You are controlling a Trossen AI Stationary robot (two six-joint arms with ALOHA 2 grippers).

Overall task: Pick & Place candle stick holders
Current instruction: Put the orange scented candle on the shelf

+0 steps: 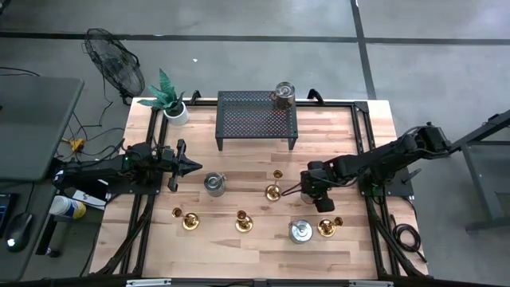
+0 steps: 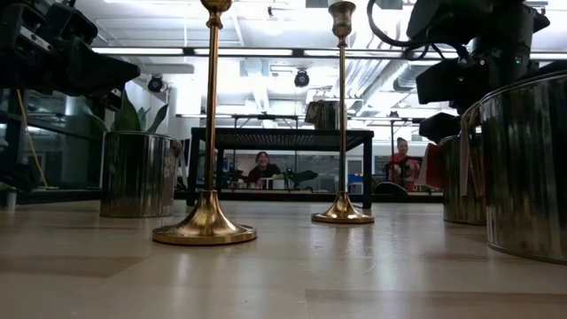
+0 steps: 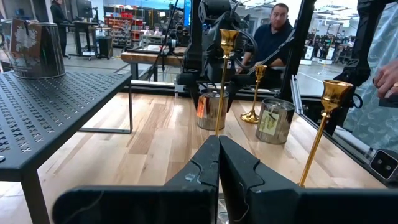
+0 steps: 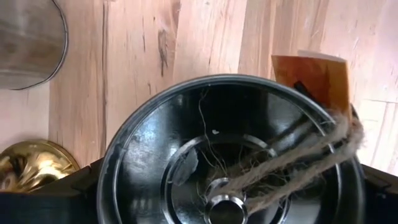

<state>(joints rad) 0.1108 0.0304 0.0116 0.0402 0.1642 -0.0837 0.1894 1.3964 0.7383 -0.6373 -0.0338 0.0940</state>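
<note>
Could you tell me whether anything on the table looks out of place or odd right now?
The right end effector is closed around a round silver metal tin, not a shiny gold candle stick holder. Twine with an orange tag trails into that tin. The holders in view stand upright; nothing looks spilled.

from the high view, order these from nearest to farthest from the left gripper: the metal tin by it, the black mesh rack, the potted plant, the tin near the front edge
1. Metal tin, just beyond the left gripper tips.
2. Black mesh rack, toward the back.
3. Potted plant, back left corner; close to the rack's rank.
4. Front tin, front right.
</note>
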